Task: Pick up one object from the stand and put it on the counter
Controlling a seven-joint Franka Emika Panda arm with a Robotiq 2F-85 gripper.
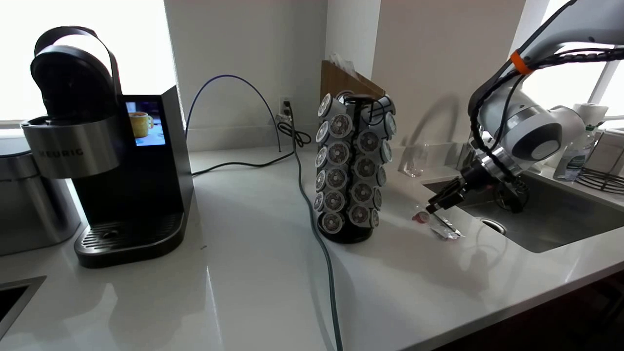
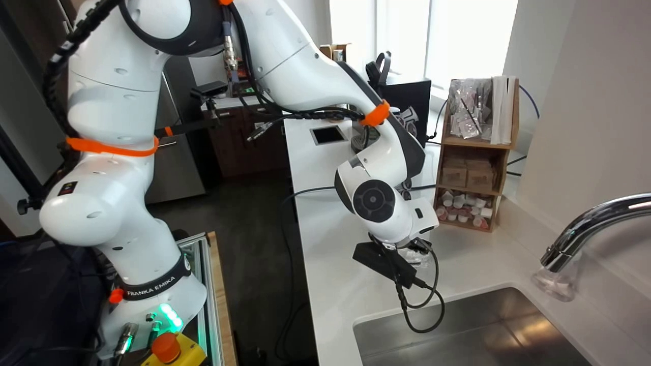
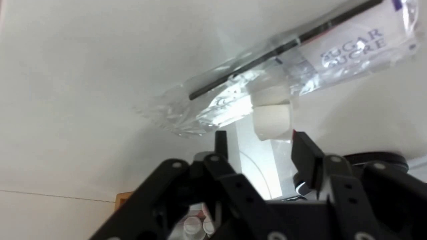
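The stand (image 1: 347, 237), a dark tower with columns of pale-lidded coffee pods (image 1: 336, 179), stands upright on the white counter (image 1: 263, 292). In an exterior view some pods (image 2: 408, 118) show behind the arm. I cannot single out one pod as the object. My gripper (image 1: 434, 204) is low over the counter, between stand and sink. In the wrist view the gripper (image 3: 260, 141) is open with nothing held. A small white cup (image 3: 272, 121) lies just beyond the fingertips, nearer the right one; I cannot tell if they touch. The fingers are hidden in an exterior view.
A clear packet (image 3: 350, 50) with sugar and a black stirrer lies beside the cup; it also shows in an exterior view (image 1: 446, 228). A steel sink (image 2: 447, 325) and faucet (image 2: 595, 223), a wooden shelf (image 2: 473, 144), a coffee machine (image 1: 146, 185) and a cable (image 1: 321, 243) are around.
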